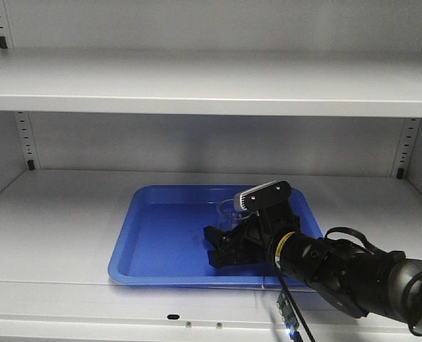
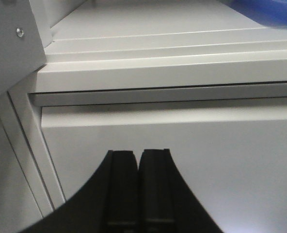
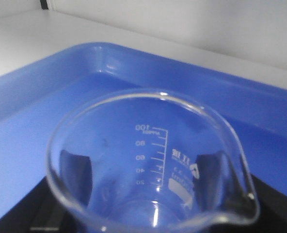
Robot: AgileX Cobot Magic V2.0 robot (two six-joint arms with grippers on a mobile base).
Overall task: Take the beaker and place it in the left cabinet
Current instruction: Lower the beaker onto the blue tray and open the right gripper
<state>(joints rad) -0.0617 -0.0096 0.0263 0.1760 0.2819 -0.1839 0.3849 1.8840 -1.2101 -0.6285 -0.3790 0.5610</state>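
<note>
The beaker (image 1: 229, 207), clear glass with white graduation marks, is held over a blue tray (image 1: 154, 239) on the middle shelf of the left cabinet (image 1: 54, 214). My right gripper (image 1: 218, 246) reaches over the tray from the right and is shut on the beaker. In the right wrist view the beaker (image 3: 153, 160) fills the frame, and the dark fingers (image 3: 78, 167) show through the glass on both sides. My left gripper (image 2: 137, 155) is shut on nothing, below the front edge of the cabinet (image 2: 158, 73) shelf.
An upper shelf (image 1: 211, 85) hangs above the tray. Slotted rails (image 1: 27, 142) run up the back corners. The tray has a raised rim (image 3: 148, 63). A corner of the tray (image 2: 269, 12) shows at the top right of the left wrist view.
</note>
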